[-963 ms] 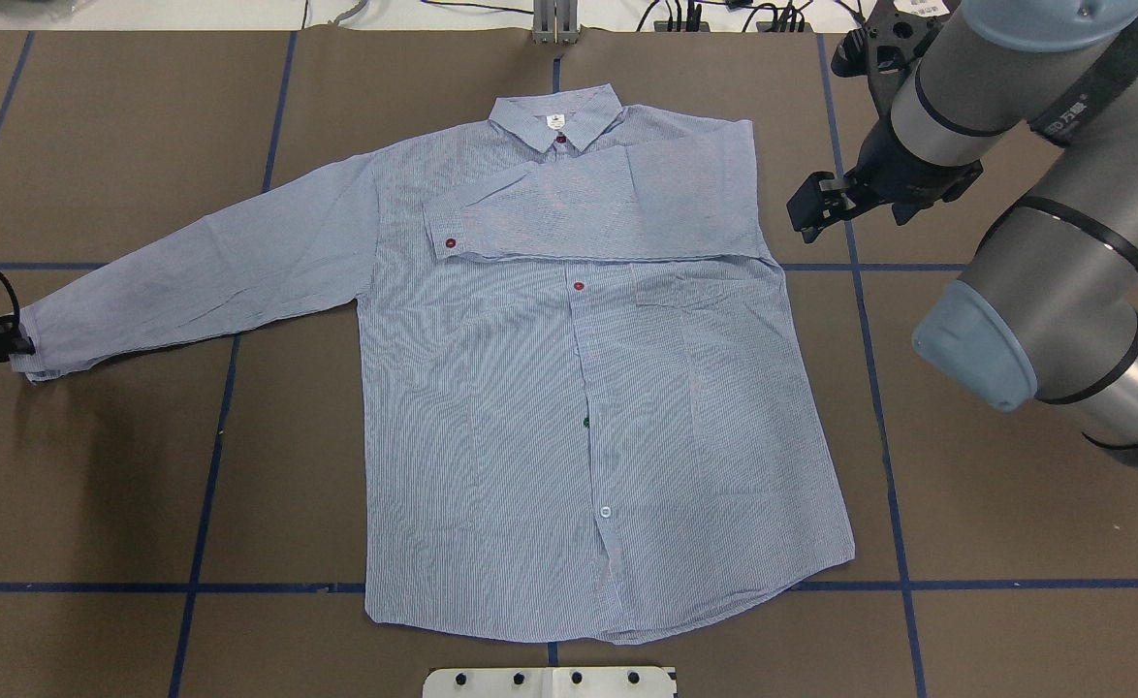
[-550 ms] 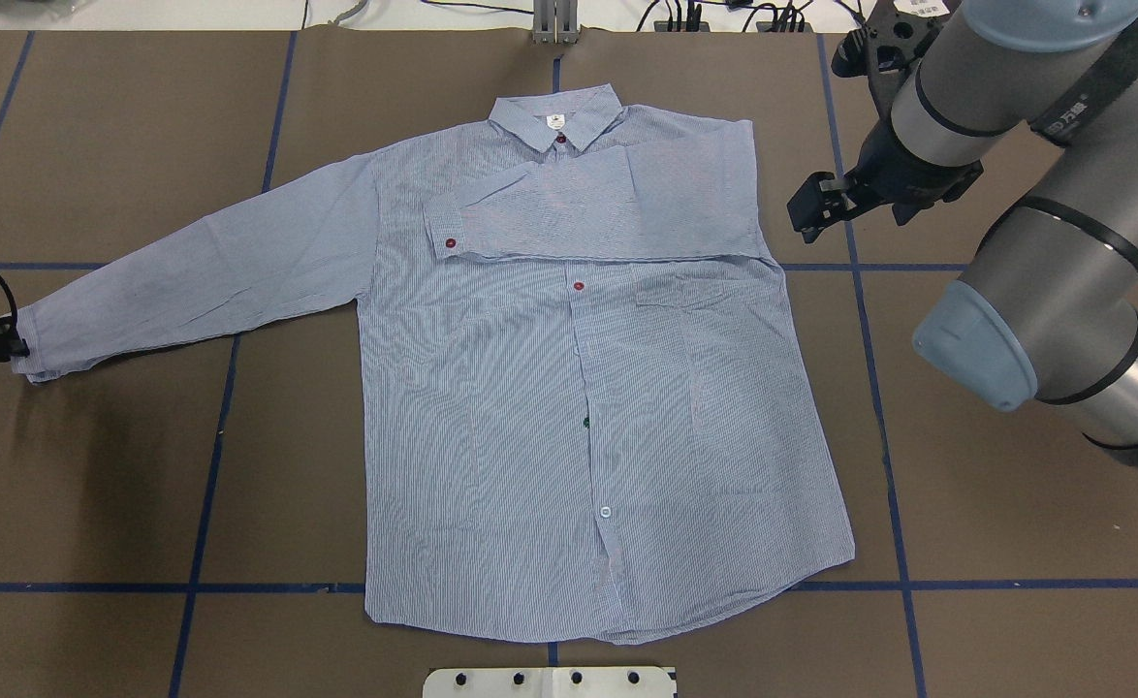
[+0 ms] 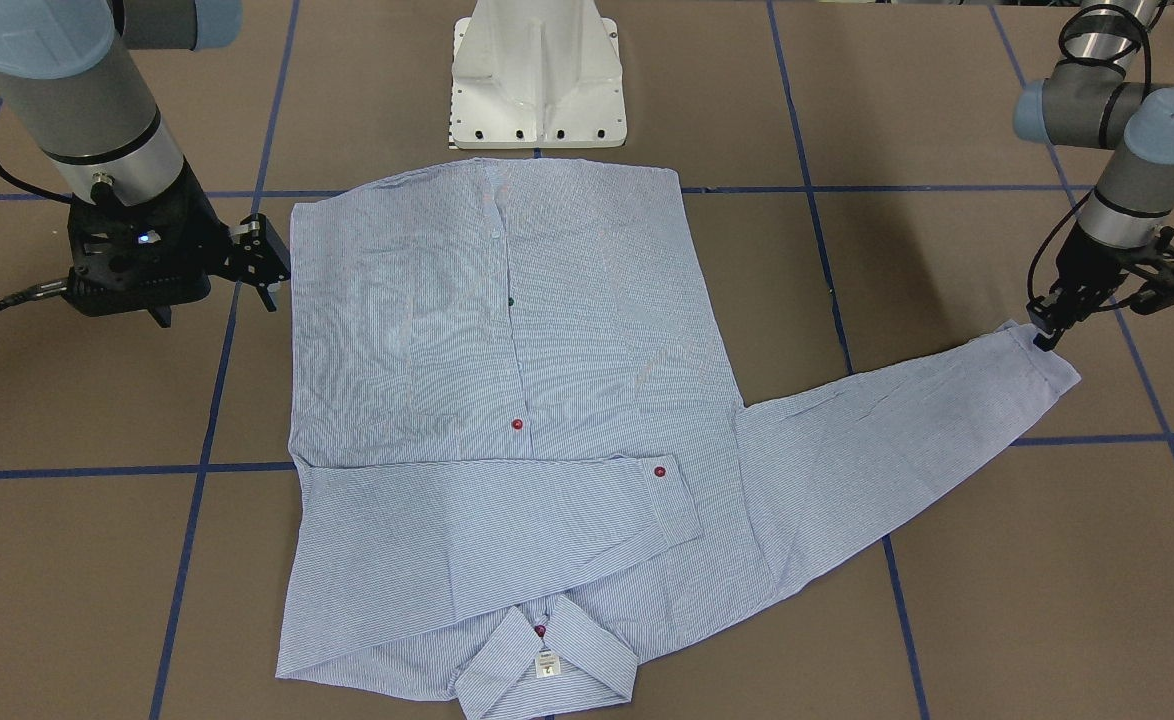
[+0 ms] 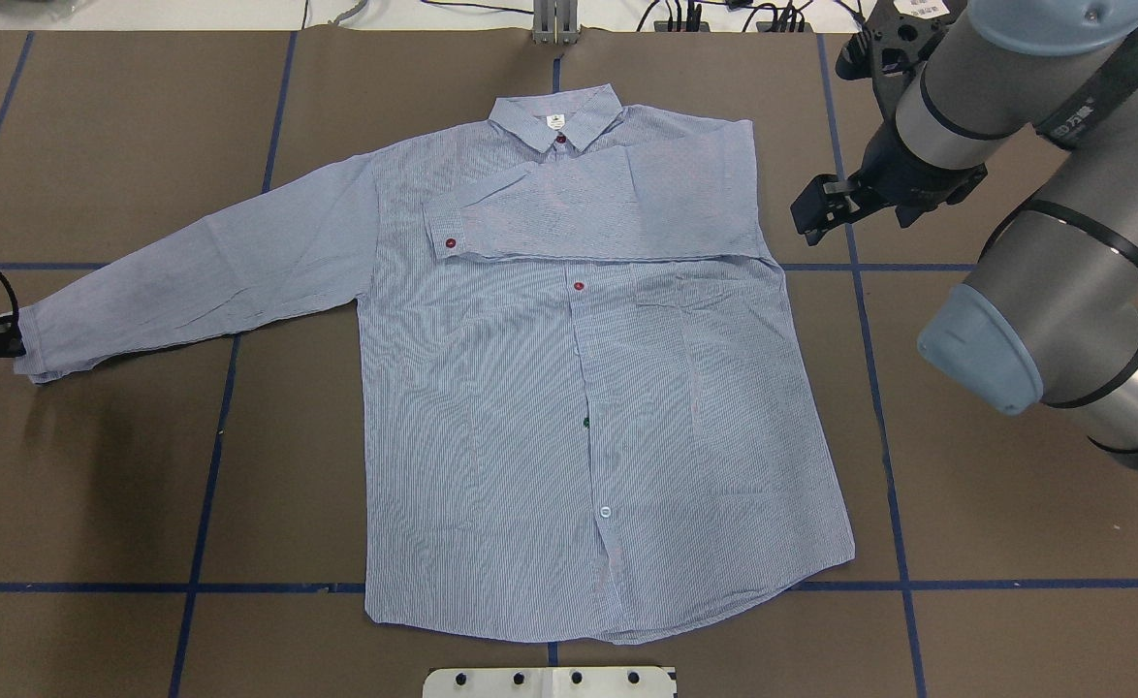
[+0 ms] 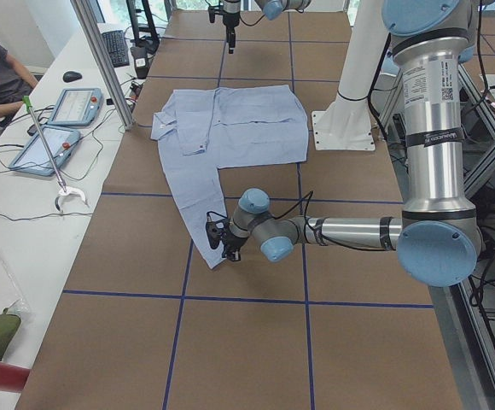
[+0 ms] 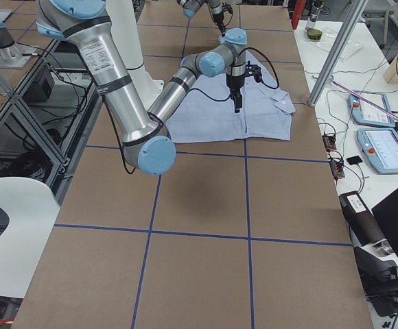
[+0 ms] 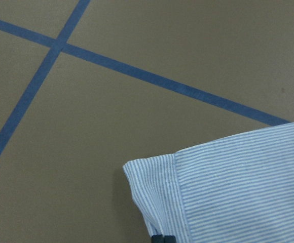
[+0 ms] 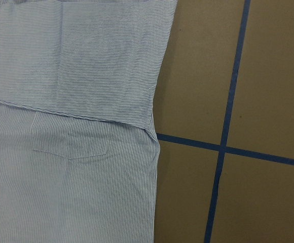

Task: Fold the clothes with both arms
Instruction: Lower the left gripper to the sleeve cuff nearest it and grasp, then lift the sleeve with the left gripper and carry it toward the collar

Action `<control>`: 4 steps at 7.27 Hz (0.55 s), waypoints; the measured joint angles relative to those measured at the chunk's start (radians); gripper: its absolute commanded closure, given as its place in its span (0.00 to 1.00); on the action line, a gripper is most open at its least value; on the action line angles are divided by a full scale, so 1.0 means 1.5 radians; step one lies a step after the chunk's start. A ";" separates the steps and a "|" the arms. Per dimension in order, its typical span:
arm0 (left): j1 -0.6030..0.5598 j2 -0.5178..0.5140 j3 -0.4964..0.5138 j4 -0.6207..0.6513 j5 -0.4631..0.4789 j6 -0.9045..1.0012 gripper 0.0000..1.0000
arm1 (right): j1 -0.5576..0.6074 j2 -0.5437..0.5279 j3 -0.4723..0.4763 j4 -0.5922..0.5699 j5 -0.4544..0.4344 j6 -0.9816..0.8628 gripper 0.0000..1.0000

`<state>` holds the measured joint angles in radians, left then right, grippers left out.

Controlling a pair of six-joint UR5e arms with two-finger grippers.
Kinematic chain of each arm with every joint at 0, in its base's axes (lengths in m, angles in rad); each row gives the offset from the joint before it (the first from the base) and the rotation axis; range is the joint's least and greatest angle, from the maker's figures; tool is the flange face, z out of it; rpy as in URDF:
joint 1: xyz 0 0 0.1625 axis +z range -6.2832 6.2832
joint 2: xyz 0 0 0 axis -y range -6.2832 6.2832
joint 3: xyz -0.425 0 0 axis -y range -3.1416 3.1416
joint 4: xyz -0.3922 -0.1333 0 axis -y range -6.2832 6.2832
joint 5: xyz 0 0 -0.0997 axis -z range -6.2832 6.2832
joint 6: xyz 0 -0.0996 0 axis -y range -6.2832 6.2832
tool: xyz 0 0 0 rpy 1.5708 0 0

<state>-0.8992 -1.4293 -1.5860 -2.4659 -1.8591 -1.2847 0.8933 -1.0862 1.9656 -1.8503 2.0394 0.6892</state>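
The light blue striped shirt (image 4: 569, 407) lies flat and face up on the brown table, collar at the far side. One sleeve is folded across the chest (image 4: 588, 208). The other sleeve (image 4: 201, 281) stretches out to the overhead view's left. My left gripper (image 4: 9, 341) is shut on that sleeve's cuff (image 3: 1042, 360), low at the table. The left wrist view shows the cuff corner (image 7: 157, 197) pinched at its bottom edge. My right gripper (image 4: 814, 208) hovers open and empty beside the shirt's folded shoulder edge (image 8: 154, 101). It also shows in the front view (image 3: 265, 260).
The white pedestal base (image 3: 537, 75) stands at the shirt's hem side. Blue tape lines (image 4: 210, 436) cross the table. An operators' desk with tablets (image 5: 60, 120) and an aluminium post (image 5: 102, 60) lies beyond the collar end.
My left gripper has closed at the cuff. My right arm has stayed in place. The shirt lies as before.
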 measured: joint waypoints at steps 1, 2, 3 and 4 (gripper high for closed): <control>-0.002 0.000 -0.025 0.010 -0.009 0.002 1.00 | 0.001 -0.005 0.001 0.000 0.004 0.000 0.00; -0.003 -0.003 -0.058 0.037 -0.021 0.003 1.00 | 0.002 -0.013 0.001 0.000 0.011 0.000 0.00; -0.004 -0.012 -0.091 0.066 -0.030 0.004 1.00 | 0.003 -0.022 0.003 0.000 0.015 0.000 0.00; -0.004 -0.032 -0.118 0.101 -0.040 0.004 1.00 | 0.003 -0.032 0.006 0.001 0.017 0.000 0.00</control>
<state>-0.9051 -1.4778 -1.7626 -2.3151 -1.9195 -1.2784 0.8982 -1.1345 1.9740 -1.8483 2.0648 0.6888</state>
